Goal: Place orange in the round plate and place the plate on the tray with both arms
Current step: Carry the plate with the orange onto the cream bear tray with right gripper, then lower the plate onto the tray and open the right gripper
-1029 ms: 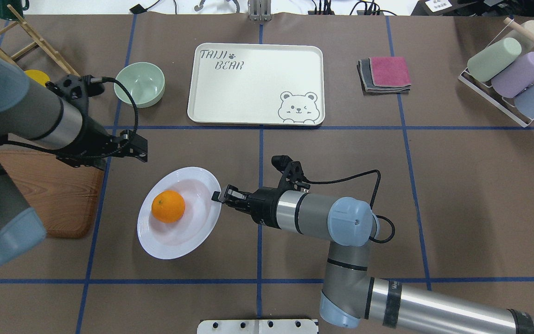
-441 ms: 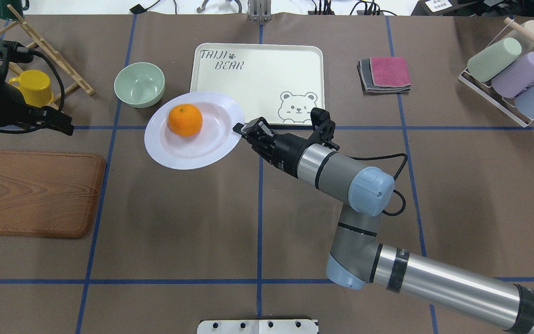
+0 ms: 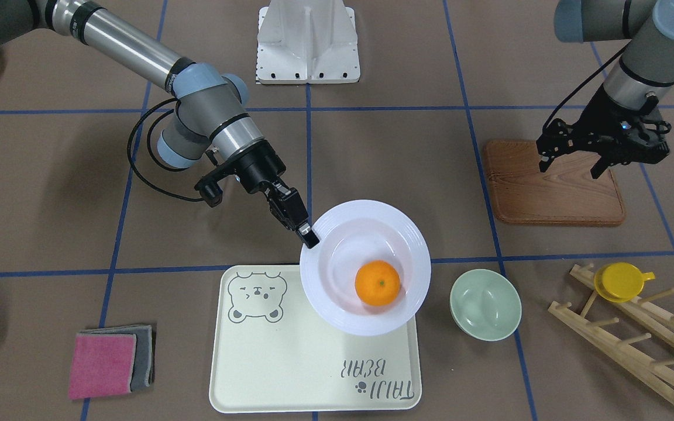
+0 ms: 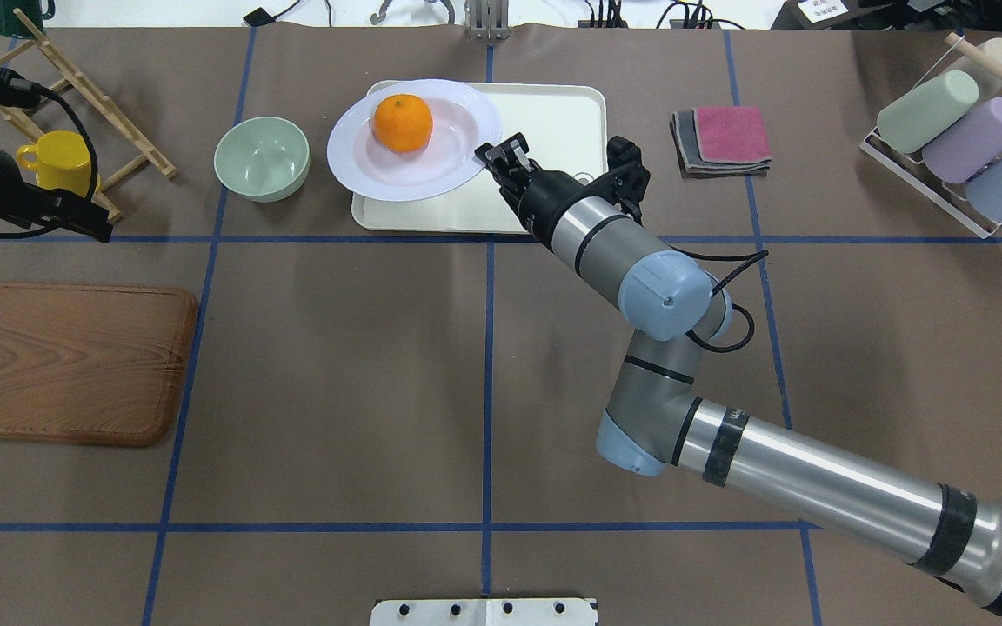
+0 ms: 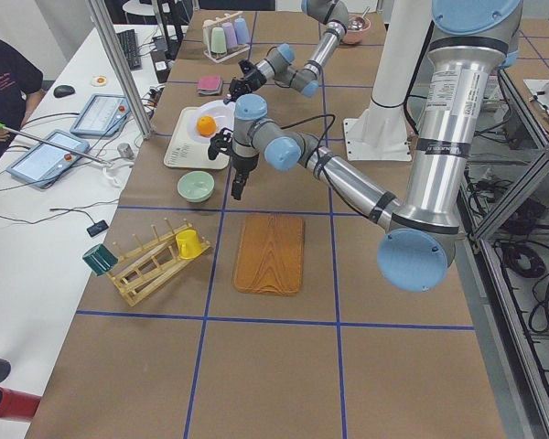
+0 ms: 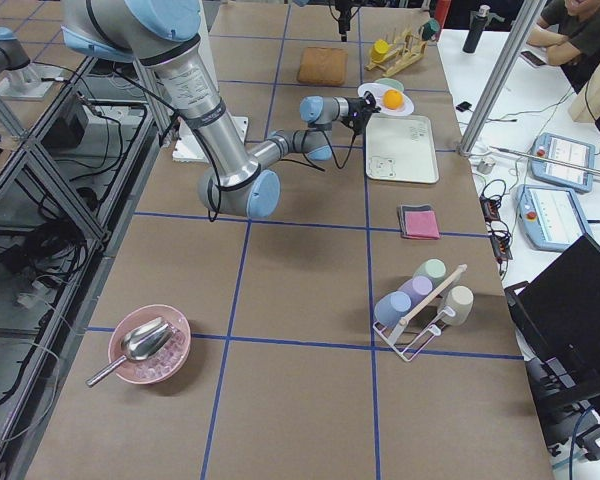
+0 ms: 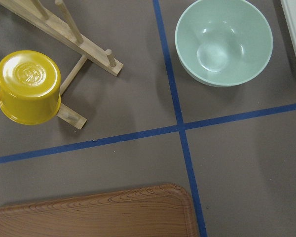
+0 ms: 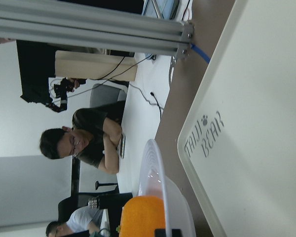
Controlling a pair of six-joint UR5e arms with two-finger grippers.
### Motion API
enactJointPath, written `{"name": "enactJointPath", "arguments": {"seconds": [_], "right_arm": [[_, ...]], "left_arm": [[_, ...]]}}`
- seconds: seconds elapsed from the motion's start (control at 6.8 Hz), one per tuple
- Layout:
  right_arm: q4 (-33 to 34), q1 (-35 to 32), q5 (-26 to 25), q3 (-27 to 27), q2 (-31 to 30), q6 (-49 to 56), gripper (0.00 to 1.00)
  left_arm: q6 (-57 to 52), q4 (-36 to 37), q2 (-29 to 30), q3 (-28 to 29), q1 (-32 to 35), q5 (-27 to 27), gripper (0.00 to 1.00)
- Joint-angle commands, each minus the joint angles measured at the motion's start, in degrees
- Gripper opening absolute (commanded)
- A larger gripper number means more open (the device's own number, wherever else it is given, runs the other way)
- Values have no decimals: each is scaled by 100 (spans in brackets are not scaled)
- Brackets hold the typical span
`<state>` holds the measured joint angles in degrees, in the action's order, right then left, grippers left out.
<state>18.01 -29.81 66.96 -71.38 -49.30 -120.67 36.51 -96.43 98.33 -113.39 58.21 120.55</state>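
Note:
The orange (image 4: pixel 403 122) lies in the round white plate (image 4: pixel 449 169). My right gripper (image 4: pixel 494 156) is shut on the plate's rim and holds it over the left end of the cream tray (image 4: pixel 553 130). In the front-facing view the plate (image 3: pixel 343 304) overlaps the tray's (image 3: pixel 290 362) near corner, with the orange (image 3: pixel 378 283) inside and the right gripper (image 3: pixel 309 237) pinching the rim. My left gripper (image 3: pixel 571 166) hangs open and empty over the wooden board, far from the plate. The right wrist view shows the plate's rim (image 8: pixel 155 173) edge-on beside the tray (image 8: pixel 266 148).
A pale green bowl (image 4: pixel 262 158) sits just left of the tray. A yellow cup (image 4: pixel 57 161) hangs on a wooden rack at the far left, and the wooden board (image 4: pixel 70 361) lies nearer me. Folded cloths (image 4: pixel 723 139) and a rack of cups (image 4: pixel 962 143) are on the right.
My right gripper has carried the plate with the orange away from the near table to over the tray's left end. The left arm has drawn back to the left edge.

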Motion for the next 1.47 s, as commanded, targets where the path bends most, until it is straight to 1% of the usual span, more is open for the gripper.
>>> {"name": "enactJointPath", "arguments": {"seconds": [0.0, 0.15, 0.29, 0.59, 0.74, 1.03, 1.18, 1.32], "right_arm": [[1077, -43, -524, 80, 69, -376, 0], [1482, -43, -596, 80, 78, -552, 0], [1625, 1, -605, 80, 113, -623, 0], [2248, 62, -684, 124, 288, -1036, 0], [2259, 158, -798, 281, 263, -1037, 0], [2268, 238, -799, 327, 263, -1037, 0], [2268, 239, -773, 327, 254, -1020, 25], [2277, 221, -633, 292, 254, -741, 90]], "left_arm": [[-21, -7, -7, 10, 6, -5, 98], [-13, -7, -7, 19, 6, -5, 98], [-13, -7, -7, 10, 6, -5, 98], [-13, -7, -16, 19, 6, -5, 98], [-13, -7, -16, 19, 6, -5, 98], [-13, -7, -16, 19, 6, -5, 98], [14, -7, -16, 2, 6, -5, 98], [14, 2, -16, 1, 6, -5, 98]]}}
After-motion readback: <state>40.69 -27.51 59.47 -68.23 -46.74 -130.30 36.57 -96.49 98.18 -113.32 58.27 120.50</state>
